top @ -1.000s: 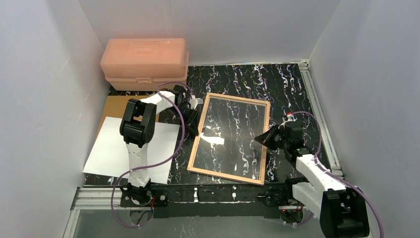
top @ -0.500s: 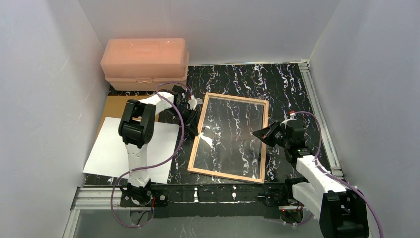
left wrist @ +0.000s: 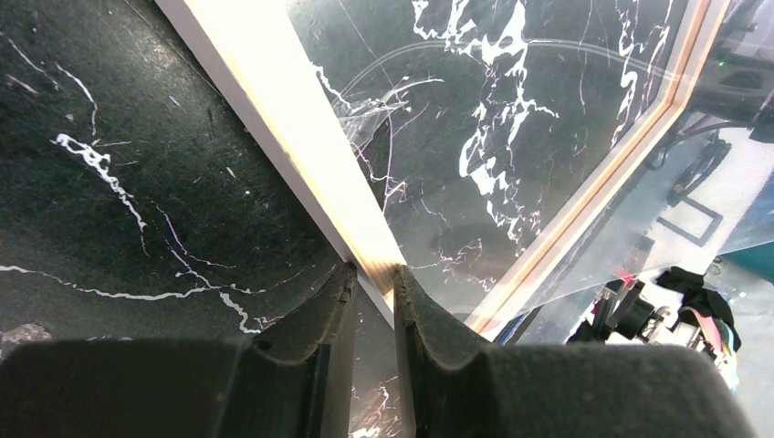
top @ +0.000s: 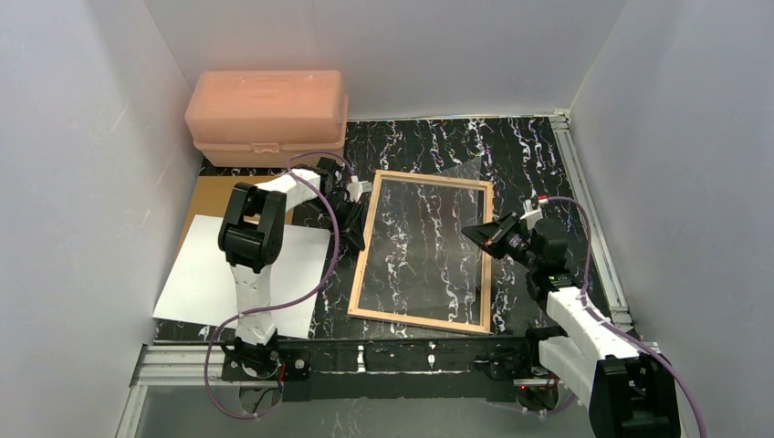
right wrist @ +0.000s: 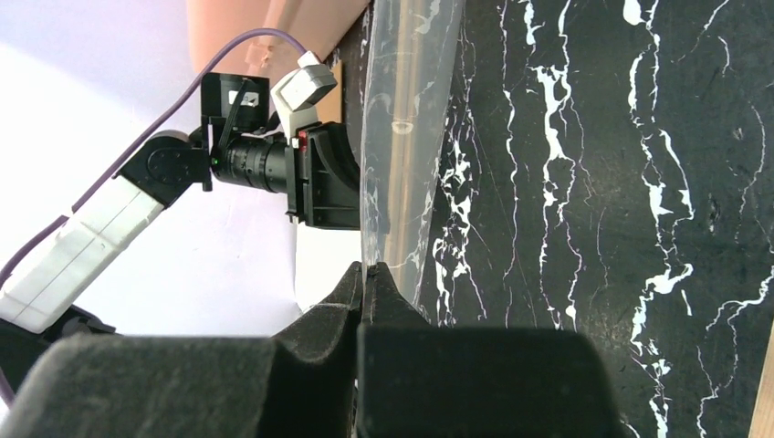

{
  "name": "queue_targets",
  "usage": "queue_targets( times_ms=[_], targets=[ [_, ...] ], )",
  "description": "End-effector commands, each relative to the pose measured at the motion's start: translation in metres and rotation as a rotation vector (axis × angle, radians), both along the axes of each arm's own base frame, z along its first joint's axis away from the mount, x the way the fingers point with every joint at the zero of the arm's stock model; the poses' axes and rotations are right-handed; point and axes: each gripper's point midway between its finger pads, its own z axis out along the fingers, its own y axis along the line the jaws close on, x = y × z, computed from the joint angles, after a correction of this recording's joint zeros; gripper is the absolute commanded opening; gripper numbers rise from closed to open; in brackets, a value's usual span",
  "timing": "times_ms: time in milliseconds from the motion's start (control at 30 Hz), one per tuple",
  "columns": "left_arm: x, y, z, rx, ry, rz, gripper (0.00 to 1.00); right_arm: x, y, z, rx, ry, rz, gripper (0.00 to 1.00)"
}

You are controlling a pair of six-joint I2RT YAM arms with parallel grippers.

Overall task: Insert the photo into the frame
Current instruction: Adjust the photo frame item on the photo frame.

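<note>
Wooden frame [left wrist: 301, 155] in narrowly parted left hand [left wrist: 374, 274]; clear pane [right wrist: 406, 137] in fully closed right hand [right wrist: 367, 269].

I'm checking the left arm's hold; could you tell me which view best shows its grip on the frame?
Left wrist view: the left gripper clamps the frame edge, close up. Top view shows it small, contact hidden; the right wrist view has it partly behind a clear sheet.
</note>
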Motion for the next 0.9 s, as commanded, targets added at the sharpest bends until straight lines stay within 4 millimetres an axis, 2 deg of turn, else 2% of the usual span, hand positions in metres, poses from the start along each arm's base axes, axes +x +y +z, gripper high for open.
queue_targets(
  times_ms=[0,167,400,633,867],
  targets=[
    [-0.022,0.003,-0.019,0.064,0.021,-0.064,0.00,-0.012,0.013,0.007,0.046,-0.028,0.084,0.01],
    [-0.020,0.004,-0.019,0.066,0.016,-0.063,0.00,-0.010,0.013,0.017,0.059,-0.052,0.080,0.01],
    [-0.019,0.004,-0.015,0.065,0.006,-0.064,0.00,-0.011,0.014,0.008,0.067,-0.036,0.083,0.01],
    [-0.019,0.003,-0.015,0.065,0.007,-0.065,0.00,-0.016,0.007,-0.021,-0.064,0.022,0.089,0.01],
    [-0.020,0.003,-0.015,0.063,0.006,-0.070,0.00,-0.014,0.003,-0.037,-0.135,0.051,0.093,0.01]
  ],
)
